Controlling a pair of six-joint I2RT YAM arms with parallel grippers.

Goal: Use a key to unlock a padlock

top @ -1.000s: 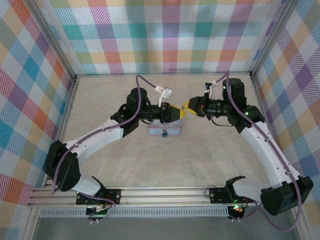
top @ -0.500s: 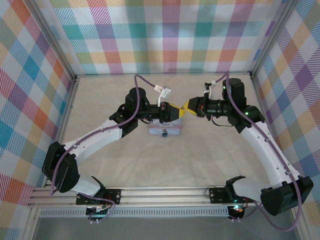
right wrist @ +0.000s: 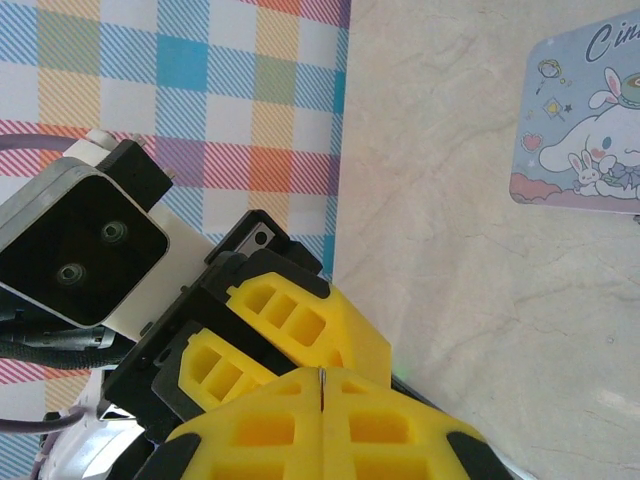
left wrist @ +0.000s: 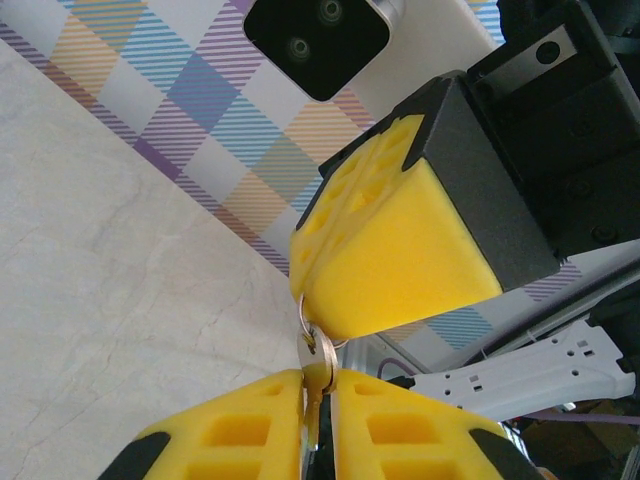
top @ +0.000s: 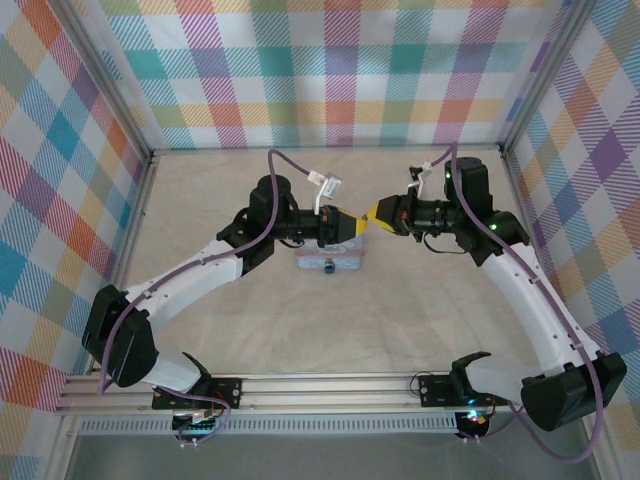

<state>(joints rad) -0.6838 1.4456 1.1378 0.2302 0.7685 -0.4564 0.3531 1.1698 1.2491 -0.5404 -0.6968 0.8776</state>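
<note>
— Grippers of mine meet tip to tip over the far middle of the table (top: 420, 320). The left gripper (top: 358, 226) reaches in from the left and the right gripper (top: 371, 217) from the right, yellow pads almost nose to nose.

— And the box?

— My pale-blue tin box (top: 345, 260) sits flat on the table right below the left gripper, which covers its far part from above. My right wrist camera catches a corner of the lid, printed with cartoon animals.

— Where's the padlock?

— On the near side of that box, at the middle. The padlock (top: 328, 267) is a small dark speck, apart from both grippers. It is too small to tell whether its shackle is closed.

— What are you holding, then?

— My left fingers (left wrist: 400, 440) are set narrow on the key (left wrist: 318, 372), a brassy one standing in the slim gap between them. My right pads (left wrist: 400, 250) are pressed together just above it.

— Anything between those?

— The key ring (left wrist: 304, 318) loops from the key's head up under their tip. From my right wrist a thin line of metal shows in the seam, so the ring seems pinched there.
</note>
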